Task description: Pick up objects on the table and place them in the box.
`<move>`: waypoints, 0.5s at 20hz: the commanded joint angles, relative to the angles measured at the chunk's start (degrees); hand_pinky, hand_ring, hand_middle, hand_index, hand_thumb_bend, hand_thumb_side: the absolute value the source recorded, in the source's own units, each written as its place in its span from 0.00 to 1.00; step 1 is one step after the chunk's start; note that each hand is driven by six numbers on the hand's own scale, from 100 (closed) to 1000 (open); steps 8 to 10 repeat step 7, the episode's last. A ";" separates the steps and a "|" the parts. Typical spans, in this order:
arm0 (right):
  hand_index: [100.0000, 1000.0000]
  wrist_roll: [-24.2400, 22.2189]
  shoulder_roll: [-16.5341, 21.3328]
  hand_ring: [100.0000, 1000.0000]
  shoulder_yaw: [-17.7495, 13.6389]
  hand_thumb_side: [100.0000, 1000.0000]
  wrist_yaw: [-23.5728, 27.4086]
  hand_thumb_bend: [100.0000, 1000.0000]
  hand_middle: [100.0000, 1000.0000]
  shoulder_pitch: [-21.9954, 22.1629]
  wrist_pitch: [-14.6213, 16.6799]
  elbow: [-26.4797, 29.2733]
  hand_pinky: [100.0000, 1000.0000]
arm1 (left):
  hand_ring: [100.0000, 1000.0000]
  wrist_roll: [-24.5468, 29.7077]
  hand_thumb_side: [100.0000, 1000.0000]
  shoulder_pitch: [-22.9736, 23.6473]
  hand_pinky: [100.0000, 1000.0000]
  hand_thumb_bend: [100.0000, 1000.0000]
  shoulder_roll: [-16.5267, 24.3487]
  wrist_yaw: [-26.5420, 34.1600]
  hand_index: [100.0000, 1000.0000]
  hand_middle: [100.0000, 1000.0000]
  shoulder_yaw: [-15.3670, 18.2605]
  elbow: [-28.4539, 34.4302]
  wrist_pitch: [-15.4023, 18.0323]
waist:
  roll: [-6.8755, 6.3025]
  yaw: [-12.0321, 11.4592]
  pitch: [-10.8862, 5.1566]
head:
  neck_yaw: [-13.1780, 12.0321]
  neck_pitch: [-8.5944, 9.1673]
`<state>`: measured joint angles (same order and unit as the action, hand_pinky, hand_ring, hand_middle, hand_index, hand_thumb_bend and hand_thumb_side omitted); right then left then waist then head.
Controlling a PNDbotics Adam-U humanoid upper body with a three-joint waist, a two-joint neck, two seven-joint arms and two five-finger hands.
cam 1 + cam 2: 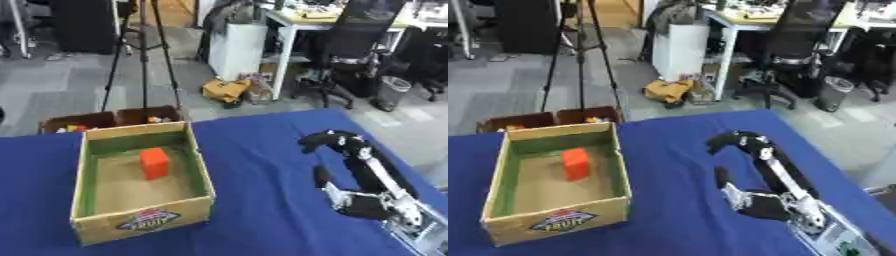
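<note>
An open cardboard box (144,220) with green inner walls stands on the left of the blue table (262,200). An orange block (154,162) stands upright inside it, toward the far side of its floor. My right hand (363,202) rises from the lower right, well to the right of the box and apart from it. Its fingers (337,140) arch up and bend over at the tips, the thumb stands off to the side, and nothing is held. No loose object shows on the table surface. The left hand is out of view.
Beyond the table's far edge, a second low cardboard box (114,119) with small coloured items sits on the floor. A tripod (142,50), a white cabinet (236,47) and an office chair (350,55) stand further back. The table's right edge runs close beside my arm.
</note>
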<state>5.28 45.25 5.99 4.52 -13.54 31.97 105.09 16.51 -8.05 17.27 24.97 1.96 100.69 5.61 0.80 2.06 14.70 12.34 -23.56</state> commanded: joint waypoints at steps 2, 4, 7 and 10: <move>0.76 -4.12 -0.50 0.73 -2.21 0.29 4.67 0.00 0.55 -0.11 -4.17 3.38 0.78 | 0.61 -0.41 0.87 -0.42 0.51 0.48 1.67 -0.06 0.59 0.41 0.42 0.68 0.47 | -0.59 0.87 -0.71 | -4.11 -1.44; 0.76 -5.85 -1.32 0.73 -2.80 0.30 6.52 0.00 0.55 0.15 -5.85 4.09 0.78 | 0.61 -0.44 0.87 -0.76 0.51 0.49 1.84 -0.14 0.59 0.41 0.26 0.50 0.49 | -0.85 1.71 -0.46 | -5.15 -2.26; 0.76 -8.05 -2.03 0.73 -3.95 0.31 9.50 0.00 0.55 0.84 -7.37 4.67 0.78 | 0.61 -0.08 0.87 -1.92 0.51 0.49 1.85 -0.12 0.59 0.41 -0.40 0.15 0.21 | -1.02 2.02 -0.09 | -6.26 -3.17; 0.76 -8.05 -2.03 0.73 -3.95 0.31 9.50 0.00 0.55 0.84 -7.37 4.67 0.78 | 0.61 -0.08 0.87 -1.92 0.51 0.49 1.85 -0.12 0.59 0.41 -0.40 0.15 0.21 | -1.02 2.02 -0.09 | -6.26 -3.17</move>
